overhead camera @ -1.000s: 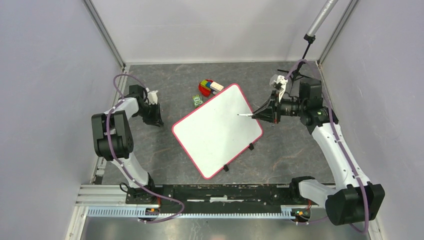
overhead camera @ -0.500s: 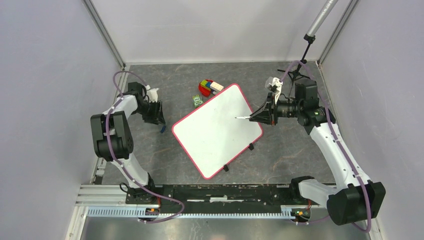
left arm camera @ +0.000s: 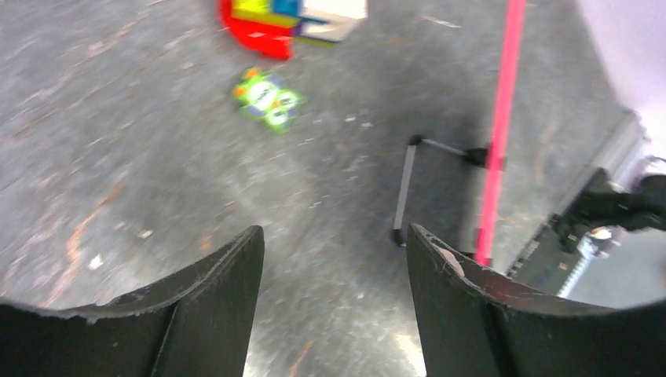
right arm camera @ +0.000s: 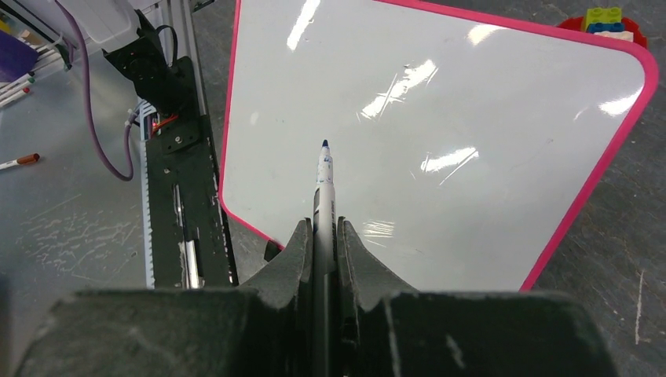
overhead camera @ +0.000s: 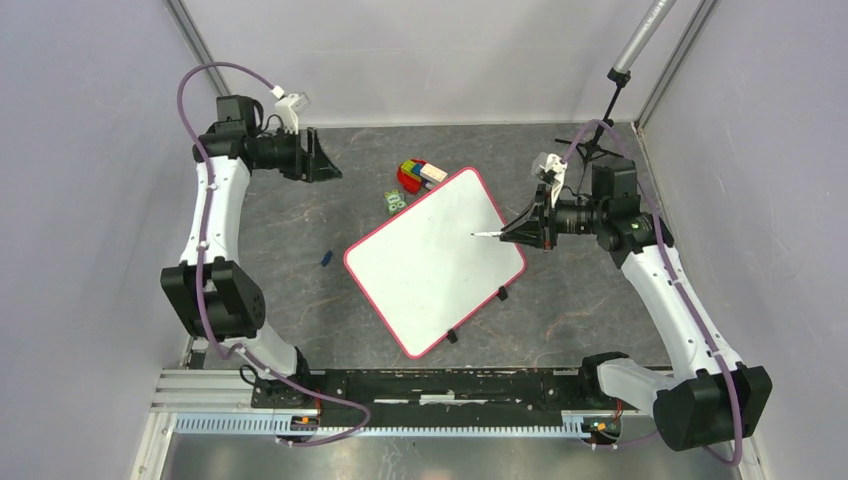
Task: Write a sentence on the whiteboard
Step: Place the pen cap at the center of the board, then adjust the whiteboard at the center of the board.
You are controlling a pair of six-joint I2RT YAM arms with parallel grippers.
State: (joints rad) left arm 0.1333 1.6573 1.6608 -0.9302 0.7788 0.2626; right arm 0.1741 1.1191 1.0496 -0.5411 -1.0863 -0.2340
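The whiteboard (overhead camera: 430,265) lies tilted in the middle of the table, white with a pink-red rim, and its face is blank. No sentence shows on it. My right gripper (overhead camera: 508,233) is shut on a marker (overhead camera: 487,233) whose blue tip hangs over the board's right part. In the right wrist view the marker (right arm camera: 324,181) sticks out from my right gripper (right arm camera: 323,228) above the whiteboard (right arm camera: 440,118). My left gripper (overhead camera: 330,168) is open and empty, raised at the far left. In the left wrist view my left gripper (left arm camera: 334,236) looks along the floor at the whiteboard's pink rim (left arm camera: 499,133).
A small blue cap (overhead camera: 326,259) lies left of the board. Coloured toy blocks (overhead camera: 420,175) and a small green piece (overhead camera: 395,201) sit behind the board; both show in the left wrist view, blocks (left arm camera: 287,20) and green piece (left arm camera: 267,98). A black stand (overhead camera: 600,140) is at the back right.
My left arm has lifted and moved toward the back of the table, leaving the small blue cap on the table. My right gripper with the marker edged slightly left.
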